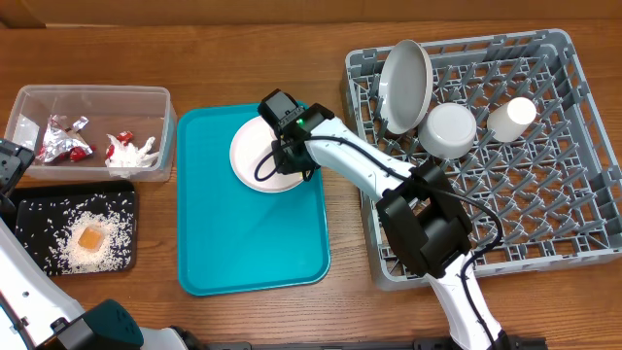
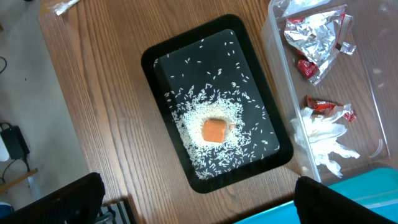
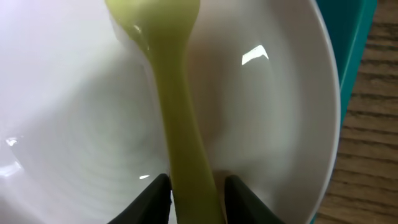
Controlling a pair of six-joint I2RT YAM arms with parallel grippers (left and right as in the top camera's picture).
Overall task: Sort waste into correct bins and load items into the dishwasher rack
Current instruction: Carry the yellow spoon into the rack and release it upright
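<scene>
Right wrist view: yellow fork (image 3: 180, 124) lying in the white plate (image 3: 280, 124), handle running down between the fingers of the right claw (image 3: 196, 193).
Right claw state: fingers close on either side of the handle, at contact or just off it; cannot tell whether clamped.
Fork's place: on the plate, by the far edge of the teal tray (image 1: 253, 243), toward its far right corner; tray in the middle of the worktop (image 1: 292, 39).
Step in hand: most likely securing the fork for the dishwasher rack (image 1: 554, 194) at the worktop's right edge, already loaded with a leaning plate (image 1: 405, 83), a bowl (image 1: 448, 129) and a cup (image 1: 512, 117).
Risk, slip: smooth, narrow handle pinched near its end; possibly swinging or dropping out on the lift if held too lightly.
Risk, plate: fingertips low against the glossy plate; possibly scraping or shoving it across the tray.
Risk, delivery: chance of knocking the leaning plate on the way over, or of the fork falling flat between the pegs.
Left claw (image 2: 202, 202): spread wide, holding nothing, above the black tray (image 2: 155, 56) with rice (image 2: 211, 112) and orange cube (image 2: 214, 130) at the worktop's left edge.
Clear tub (image 1: 97, 92): at the far left corner, holding foil wrappers (image 1: 63, 141), red packet (image 1: 123, 139) and napkin (image 1: 136, 157).
</scene>
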